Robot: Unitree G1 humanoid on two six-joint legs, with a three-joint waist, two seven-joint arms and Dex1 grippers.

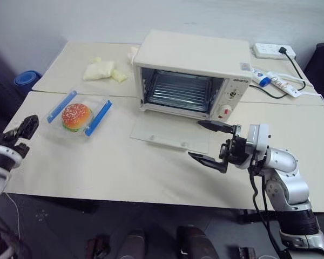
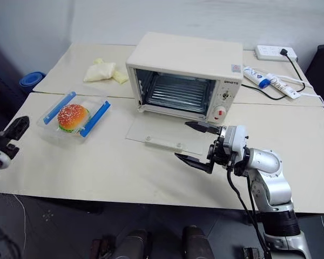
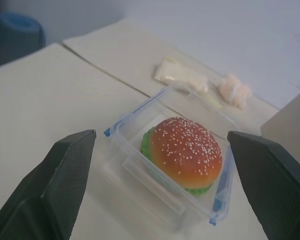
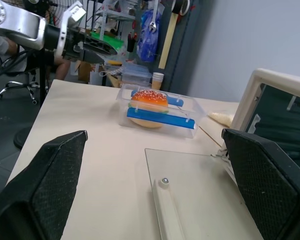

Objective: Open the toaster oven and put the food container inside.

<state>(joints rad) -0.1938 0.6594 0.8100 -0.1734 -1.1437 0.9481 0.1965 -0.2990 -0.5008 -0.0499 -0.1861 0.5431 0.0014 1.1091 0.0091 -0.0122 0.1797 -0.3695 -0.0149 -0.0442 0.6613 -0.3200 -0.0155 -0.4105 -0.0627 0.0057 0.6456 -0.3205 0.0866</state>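
Black fingers of the left pincer (image 1: 26, 128) stand wide apart and hold nothing, at the tabletop's (image 1: 119, 167) left edge, aimed toward the food container (image 1: 78, 116), which sits near it on the tabletop, well left of the toaster oven (image 1: 191, 75). The right pincer (image 1: 211, 143) is likewise spread wide and empty, hovering just off the right front corner of the oven's glass door (image 1: 170, 135), which already lies folded down flat on the tabletop.

With the door open, the step in hand looks like the pick-up: the left pincer must close the gap, take the container by its near edge, and clamp without crushing the thin plastic.

The left arm is largely cut off at the frame edge. Whether the container's lid is latched by its blue clips is hard to make out.
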